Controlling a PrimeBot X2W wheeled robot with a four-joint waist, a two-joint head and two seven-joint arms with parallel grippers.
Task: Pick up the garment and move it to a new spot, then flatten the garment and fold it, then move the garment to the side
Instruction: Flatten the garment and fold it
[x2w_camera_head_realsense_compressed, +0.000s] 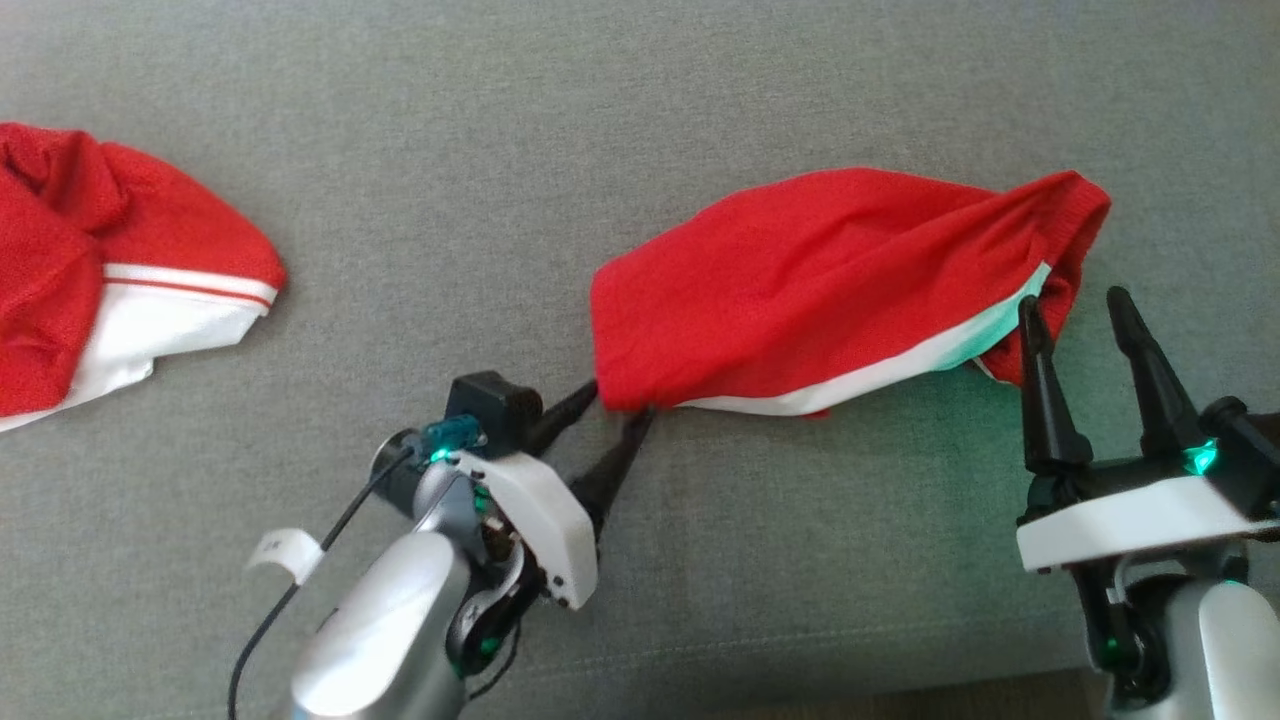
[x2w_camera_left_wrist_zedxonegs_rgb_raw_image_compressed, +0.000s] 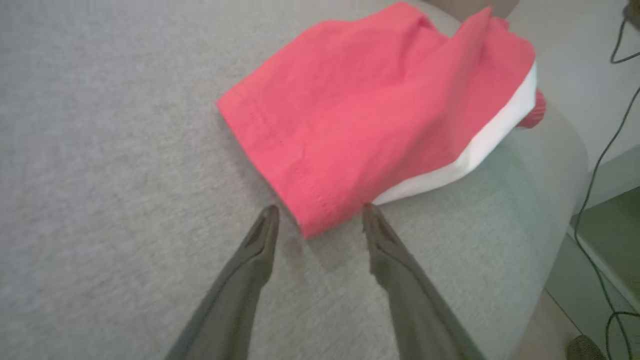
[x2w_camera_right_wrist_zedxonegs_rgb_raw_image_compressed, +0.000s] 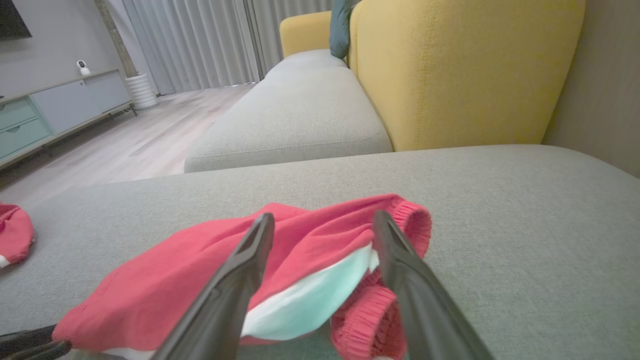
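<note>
Left gripper: Your left gripper (x2w_camera_head_realsense_compressed: 622, 400) stands with its jaws apart at the lower-left corner of the garment (x2w_camera_head_realsense_compressed: 800, 280). In the left wrist view the two fingers (x2w_camera_left_wrist_zedxonegs_rgb_raw_image_compressed: 250, 270) straddle that stitched hem corner without closing on it.
Right gripper: Your right gripper (x2w_camera_head_realsense_compressed: 1074, 297) is also spread wide, its fingers pointing at the garment's right end. In the right wrist view the gripper (x2w_camera_right_wrist_zedxonegs_rgb_raw_image_compressed: 324, 216) frames the ribbed cuffs; you cannot tell whether either finger touches the cloth.
Garment: Red with a white band along its near edge, it lies crumpled between your two grippers on the grey seat cushion (x2w_camera_head_realsense_compressed: 500, 150). It is twisted and bunched toward the right end, and nothing lifts it.
Second garment: Another red-and-white piece (x2w_camera_head_realsense_compressed: 90, 250) lies well apart on the same cushion, at the head view's left edge.
Arm detail: A black cable with a white tag (x2w_camera_head_realsense_compressed: 285, 553) runs along your left forearm.
Beyond the seat: In the right wrist view you see a yellow backrest (x2w_camera_right_wrist_zedxonegs_rgb_raw_image_compressed: 465, 75), pale curtains (x2w_camera_right_wrist_zedxonegs_rgb_raw_image_compressed: 190, 40) and a low cabinet (x2w_camera_right_wrist_zedxonegs_rgb_raw_image_compressed: 50, 110) on a wooden floor.
</note>
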